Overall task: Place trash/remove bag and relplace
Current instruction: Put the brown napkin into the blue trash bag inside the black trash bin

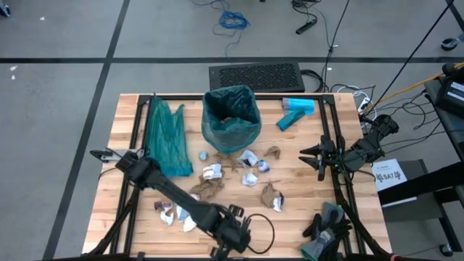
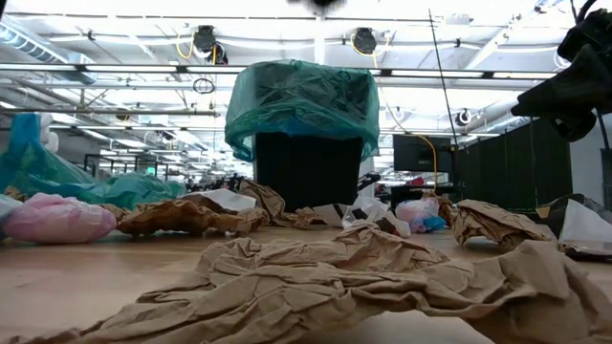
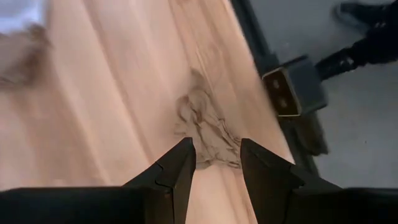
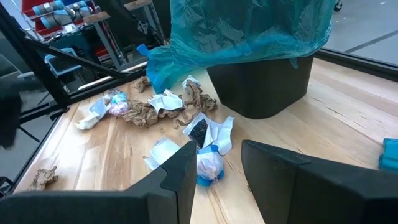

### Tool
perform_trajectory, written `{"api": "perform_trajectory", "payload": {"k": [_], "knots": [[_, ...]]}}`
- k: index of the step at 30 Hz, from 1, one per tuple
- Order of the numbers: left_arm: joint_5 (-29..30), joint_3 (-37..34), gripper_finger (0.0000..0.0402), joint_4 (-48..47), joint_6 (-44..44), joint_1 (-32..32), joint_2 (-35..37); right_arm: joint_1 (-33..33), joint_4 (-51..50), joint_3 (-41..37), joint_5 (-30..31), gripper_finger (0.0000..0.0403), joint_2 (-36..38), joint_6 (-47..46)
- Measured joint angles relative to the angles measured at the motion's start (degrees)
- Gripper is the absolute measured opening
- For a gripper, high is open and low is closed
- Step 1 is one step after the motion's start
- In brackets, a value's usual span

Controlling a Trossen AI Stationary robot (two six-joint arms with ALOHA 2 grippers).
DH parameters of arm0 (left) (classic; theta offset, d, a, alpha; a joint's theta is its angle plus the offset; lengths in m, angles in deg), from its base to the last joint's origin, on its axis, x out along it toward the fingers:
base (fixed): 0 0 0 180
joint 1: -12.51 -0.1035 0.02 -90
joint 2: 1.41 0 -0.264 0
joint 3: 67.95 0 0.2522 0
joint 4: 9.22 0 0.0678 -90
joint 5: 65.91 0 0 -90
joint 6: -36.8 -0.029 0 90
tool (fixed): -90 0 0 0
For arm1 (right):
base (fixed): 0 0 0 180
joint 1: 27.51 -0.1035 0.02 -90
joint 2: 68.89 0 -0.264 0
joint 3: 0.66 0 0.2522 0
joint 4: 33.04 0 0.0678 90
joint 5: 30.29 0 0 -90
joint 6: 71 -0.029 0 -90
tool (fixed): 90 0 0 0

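Loads of trash (image 1: 250, 168) is lying scattered across the wooden table (image 1: 304, 138), mostly in front of the bin (image 1: 231, 119), which is sitting near the far edge with a teal bag (image 1: 233, 102) lining it and some scraps already showing inside.

Going from the left: a spare teal bag (image 1: 166, 136) is lying flat on the table beside the bin. The left arm is stretching along the near edge, and the left gripper (image 3: 214, 163) is hanging low over a crumpled brown scrap (image 3: 208, 129) close to the table's edge, fingers spread apart with the scrap showing in the gap, not pinching it as far as I can see.

Brown paper and white and bluish wrappers are sitting in a loose cluster mid-table.

Over on the right, a blue pack (image 1: 296, 112) is lying just beside the bin. The right gripper (image 1: 313, 159) is hovering at the right side, pointing toward the pile, fingers parted and holding nothing.
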Motion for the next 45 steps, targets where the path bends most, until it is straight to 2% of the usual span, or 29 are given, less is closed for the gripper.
{"api": "perform_trajectory", "payload": {"k": [7, 12, 15, 18, 22, 26, 33, 39, 45], "knots": [[1.9, 0.0, 0.0135, 1.1, 5.9, -0.2, -5.9, 0.0, 0.0, 0.0, 0.0, 0.012, 0.0, 0.0], [1.4, 0.0, 0.0135, 4.6, 6.2, -1.0, -8.8, 0.0, 0.0, 0.0, 0.0, 0.012, 0.0, 0.0], [1.3, 0.0, 0.013, 6.1, 9.3, -1.2, -10.4, 0.0, 0.0, 0.0, 0.0, 0.012, 0.0, 0.0], [1.2, 0.0, 0.0096, 6.6, 14.8, -1.4, -10.8, 0.0, 0.0, 0.0, 0.0, 0.012, 0.0, 0.0], [-0.7, 0.5, 0.0015, 6.4, 16.5, -1.5, -10.8, 0.0, 0.0, 0.0, 0.0, 0.012, 0.0, 0.0], [-0.4, 2.6, 0.0005, 6.4, 18.7, -1.3, -9.0, 0.0, 0.0, 0.0, 0.0, 0.012, 0.0, 0.0], [6.3, 7.9, 0.0003, 3.0, 22.4, -2.8, -3.3, 0.0, 0.0, 0.0, 0.0, 0.012, 0.0, 0.0], [19.3, 11.1, 0.0002, -8.2, 21.9, -5.1, 5.7, 0.0, 0.0, 0.0, 0.0, 0.012, 0.0, 0.0], [28.7, 11.1, 0.0001, -15.4, 22.0, -9.9, 16.4, 0.0, 0.0, 0.0, 0.0, 0.012, 0.0, 0.0]]}}
